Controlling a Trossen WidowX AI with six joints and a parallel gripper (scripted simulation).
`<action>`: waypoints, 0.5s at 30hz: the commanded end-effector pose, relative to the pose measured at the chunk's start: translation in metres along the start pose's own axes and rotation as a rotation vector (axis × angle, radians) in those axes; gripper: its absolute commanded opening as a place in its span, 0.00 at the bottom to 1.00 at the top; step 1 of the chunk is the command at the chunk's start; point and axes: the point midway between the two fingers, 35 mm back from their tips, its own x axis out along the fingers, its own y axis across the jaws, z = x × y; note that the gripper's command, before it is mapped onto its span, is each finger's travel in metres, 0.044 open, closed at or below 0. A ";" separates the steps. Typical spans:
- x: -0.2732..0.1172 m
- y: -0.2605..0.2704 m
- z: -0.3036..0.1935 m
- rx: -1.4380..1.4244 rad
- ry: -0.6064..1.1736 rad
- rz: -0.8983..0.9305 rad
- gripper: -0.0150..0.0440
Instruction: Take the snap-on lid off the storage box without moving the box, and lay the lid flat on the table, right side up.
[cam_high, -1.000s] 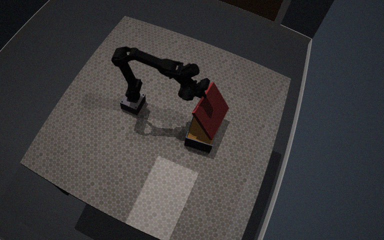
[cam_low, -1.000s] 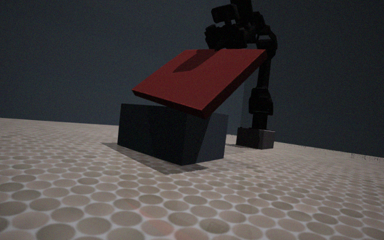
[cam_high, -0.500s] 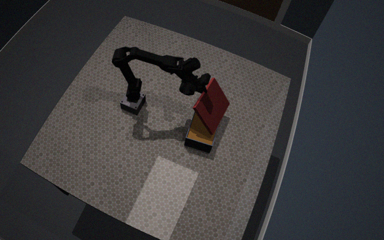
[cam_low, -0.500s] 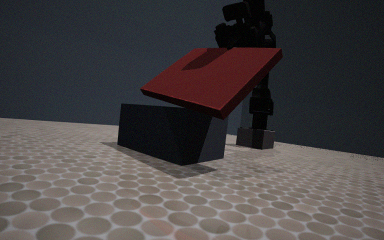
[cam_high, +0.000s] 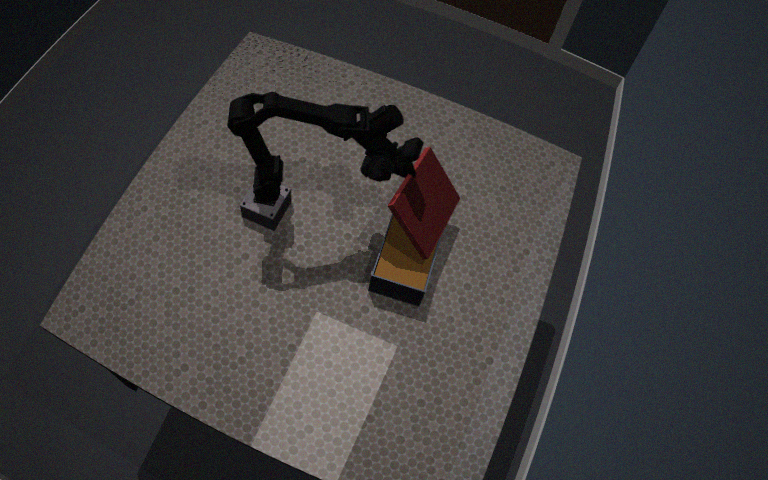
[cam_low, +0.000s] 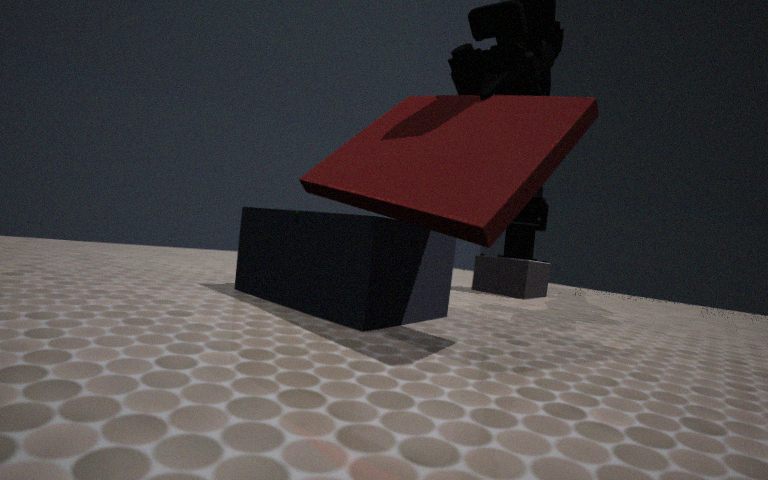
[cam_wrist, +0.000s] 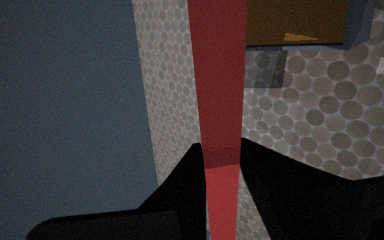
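The red lid (cam_high: 436, 198) (cam_low: 447, 158) (cam_wrist: 219, 75) is in the air, off the storage box and steeply tilted, its outer face toward the exterior camera. My gripper (cam_high: 412, 172) (cam_low: 484, 96) (cam_wrist: 218, 148) is shut on the lid's upper edge, one finger on each side of it in the wrist view. The storage box (cam_high: 396, 289) (cam_low: 305, 260) (cam_wrist: 360, 25) stands upright and open on the table, dark blue outside and orange-yellow inside. The lid hangs over part of the box and hides its far end in the top view. Whether its low edge touches the box cannot be told.
The patterned table top (cam_high: 186, 316) (cam_low: 169, 407) lies under everything. The arm's grey base (cam_high: 266, 212) (cam_low: 509, 277) stands left of the box in the top view. A bright patch of light (cam_high: 334, 396) falls on the table near its front edge.
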 end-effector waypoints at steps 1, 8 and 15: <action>0.000 0.003 -0.008 0.005 -0.005 0.007 0.25; -0.001 0.002 -0.022 0.006 -0.004 0.007 0.25; -0.002 0.002 -0.036 0.008 -0.003 0.007 0.25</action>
